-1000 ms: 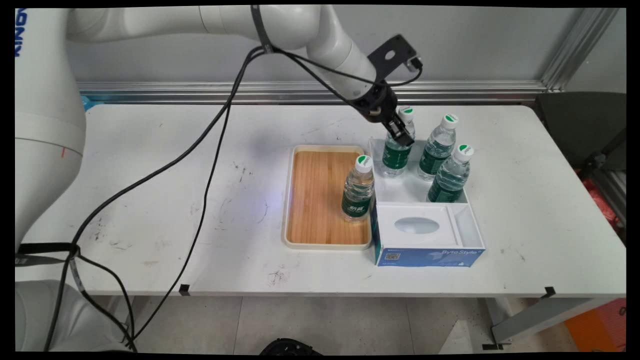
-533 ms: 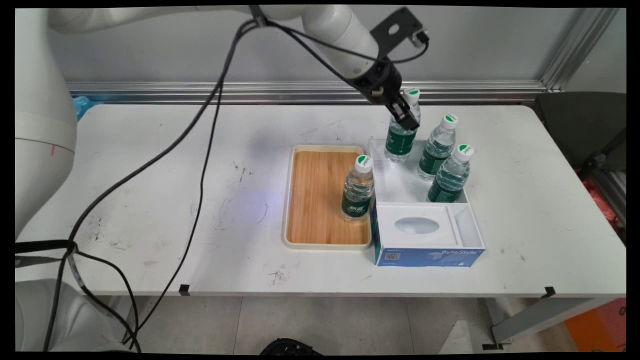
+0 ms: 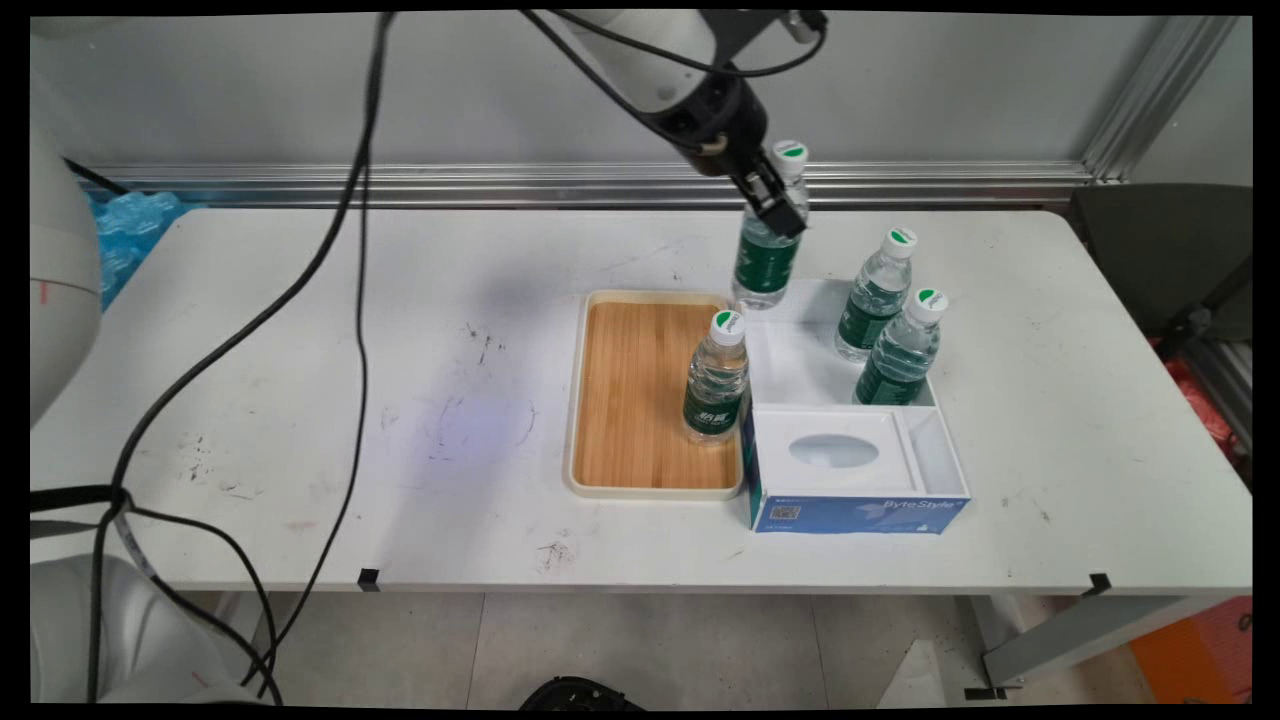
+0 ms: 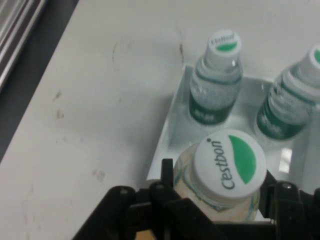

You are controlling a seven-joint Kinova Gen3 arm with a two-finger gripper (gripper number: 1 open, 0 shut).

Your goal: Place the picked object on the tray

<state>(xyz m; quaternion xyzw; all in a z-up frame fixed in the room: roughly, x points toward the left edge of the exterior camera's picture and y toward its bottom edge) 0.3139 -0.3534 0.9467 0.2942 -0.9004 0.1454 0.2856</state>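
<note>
Overhead, gripper (image 3: pixel 775 205) lifts bottle (image 3: pixel 765 262).

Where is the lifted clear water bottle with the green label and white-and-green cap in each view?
Main view: the lifted clear water bottle hangs upper centre, clamped by the black gripper.
Hand view: bottom centre, cap up, is the same bottle.
Shared landmark: the white open box holding two more bottles.
</note>
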